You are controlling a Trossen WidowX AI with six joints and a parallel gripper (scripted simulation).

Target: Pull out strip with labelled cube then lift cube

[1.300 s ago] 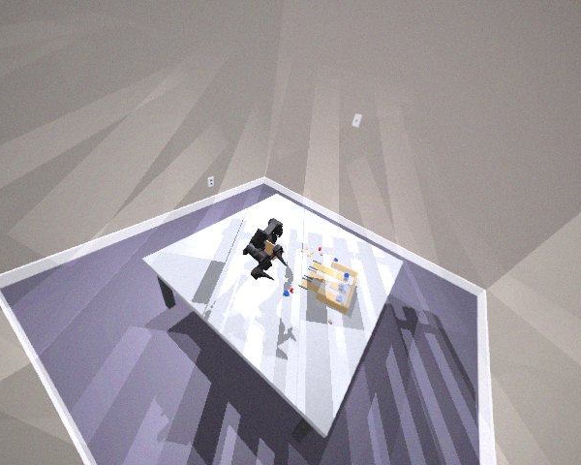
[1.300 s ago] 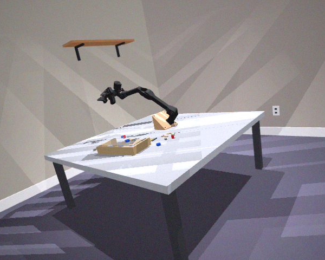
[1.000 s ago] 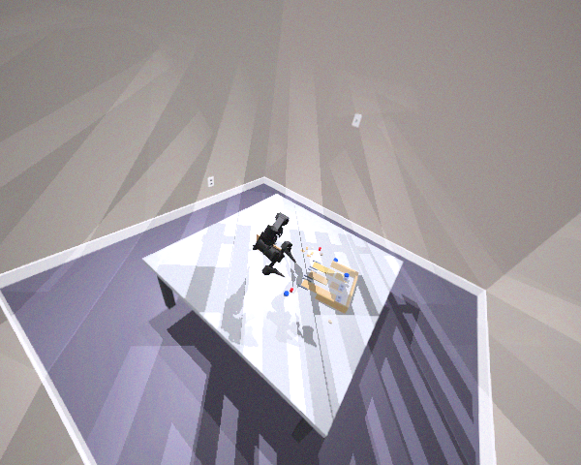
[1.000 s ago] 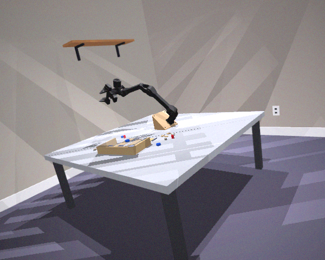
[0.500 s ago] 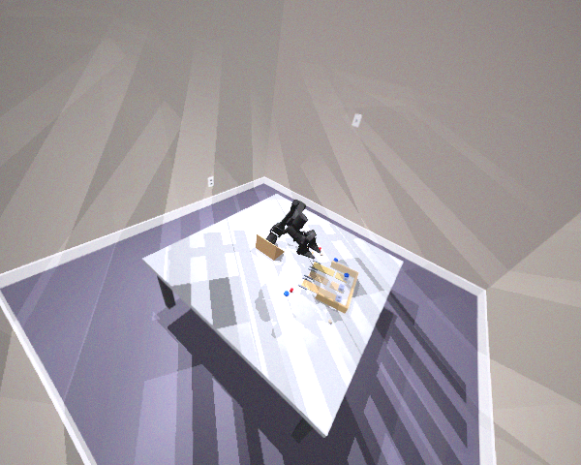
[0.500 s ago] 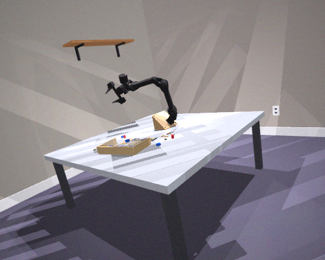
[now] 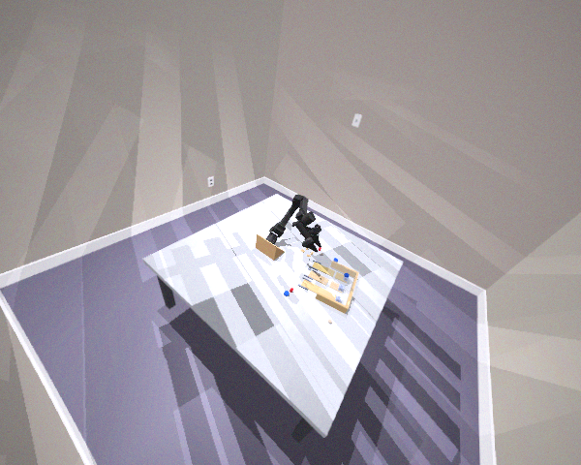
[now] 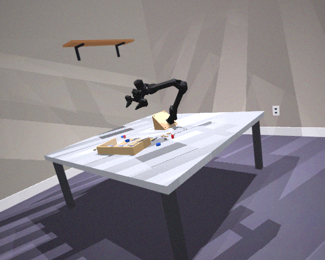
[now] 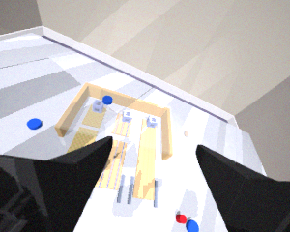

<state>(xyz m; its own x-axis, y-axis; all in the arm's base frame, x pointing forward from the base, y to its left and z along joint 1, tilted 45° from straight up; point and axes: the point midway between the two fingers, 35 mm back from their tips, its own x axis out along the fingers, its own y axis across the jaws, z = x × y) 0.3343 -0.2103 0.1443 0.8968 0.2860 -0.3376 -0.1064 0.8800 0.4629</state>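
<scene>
A tan strip point(image 9: 146, 166) point(image 7: 319, 290) on the right of the wrist view looks unbroken, with a pale lilac cube point(image 9: 152, 121) at its far end. The middle strip point(image 9: 114, 166), with thin purple lines, shows a gap before its far piece point(image 9: 120, 127) and a second lilac cube point(image 9: 128, 115). The left strip point(image 9: 82, 140) also has a gap before its far piece point(image 9: 94, 119), beside a third cube point(image 9: 98, 106). Cube labels are too blurred to read. My gripper point(image 9: 155, 144) point(image 8: 131, 108) is open and empty, high above the table.
A low wooden wall point(image 9: 167, 137) point(image 8: 115, 151) surrounds the strips' far ends. Grey rails point(image 9: 130, 189) point(image 9: 156, 193) stand by the near ends. A blue disc point(image 9: 107, 100) is at the back wall; another blue disc point(image 9: 34, 124) lies left. A red piece point(image 9: 181, 218) and blue piece point(image 9: 192, 225) lie near right.
</scene>
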